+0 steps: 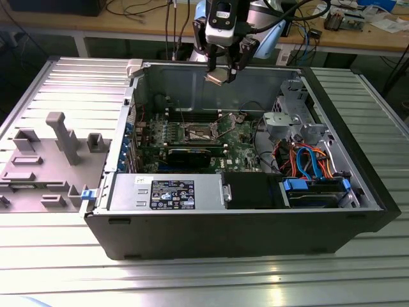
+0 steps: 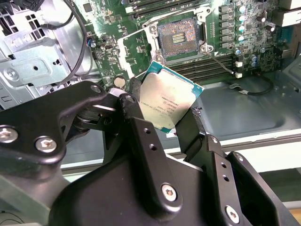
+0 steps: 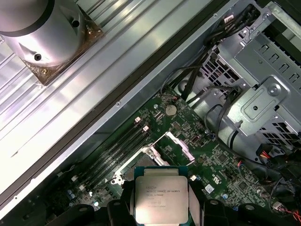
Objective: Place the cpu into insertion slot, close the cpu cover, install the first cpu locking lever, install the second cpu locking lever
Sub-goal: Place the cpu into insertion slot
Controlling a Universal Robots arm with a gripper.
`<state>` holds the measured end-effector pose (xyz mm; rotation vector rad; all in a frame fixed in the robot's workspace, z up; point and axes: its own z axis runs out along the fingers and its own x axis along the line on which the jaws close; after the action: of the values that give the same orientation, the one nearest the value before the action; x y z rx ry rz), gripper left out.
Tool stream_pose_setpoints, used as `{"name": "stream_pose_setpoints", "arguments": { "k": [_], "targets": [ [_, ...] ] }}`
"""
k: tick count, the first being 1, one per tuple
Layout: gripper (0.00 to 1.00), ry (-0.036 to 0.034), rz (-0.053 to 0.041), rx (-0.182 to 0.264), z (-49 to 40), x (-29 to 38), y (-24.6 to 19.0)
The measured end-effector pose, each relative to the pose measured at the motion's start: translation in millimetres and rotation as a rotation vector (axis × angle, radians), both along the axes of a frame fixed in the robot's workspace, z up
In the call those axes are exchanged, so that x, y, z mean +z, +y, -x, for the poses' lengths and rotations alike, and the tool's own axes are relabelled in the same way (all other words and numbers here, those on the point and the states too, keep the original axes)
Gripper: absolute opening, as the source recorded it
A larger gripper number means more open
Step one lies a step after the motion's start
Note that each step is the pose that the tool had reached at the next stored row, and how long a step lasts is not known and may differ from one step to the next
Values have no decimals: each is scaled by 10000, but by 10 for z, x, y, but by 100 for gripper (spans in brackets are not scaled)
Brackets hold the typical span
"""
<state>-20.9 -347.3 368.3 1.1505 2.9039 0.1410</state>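
Observation:
The cpu (image 2: 167, 101), a flat square chip with a silvery top, is clamped by its edges between my gripper's (image 2: 162, 110) black fingers (image 2: 131, 101). In the exterior view the gripper (image 1: 217, 75) holds the cpu (image 1: 215, 78) high above the open computer case, over its back wall. The insertion slot (image 2: 181, 40) lies uncovered below, its dark centre exposed inside a silver rim; it sits mid-board (image 1: 200, 132). In the first wrist view the cpu (image 3: 160, 195) hangs well above the board, and the cpu cover (image 3: 178, 145) stands swung open beside it.
A long black expansion card (image 1: 188, 153) and memory slots (image 3: 117, 146) flank the socket. The power supply (image 1: 166, 192) fills the case's near side, with a drive cage (image 1: 287, 121) and coloured cables (image 1: 307, 163) at the exterior view's right. A grey fixture (image 1: 51, 153) sits outside.

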Motion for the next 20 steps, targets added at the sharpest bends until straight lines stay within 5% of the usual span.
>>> {"name": "stream_pose_setpoints", "arguments": {
  "k": [20],
  "targets": [
    [54, 0, 0, -209, 0, 0, 0]
  ]
}}
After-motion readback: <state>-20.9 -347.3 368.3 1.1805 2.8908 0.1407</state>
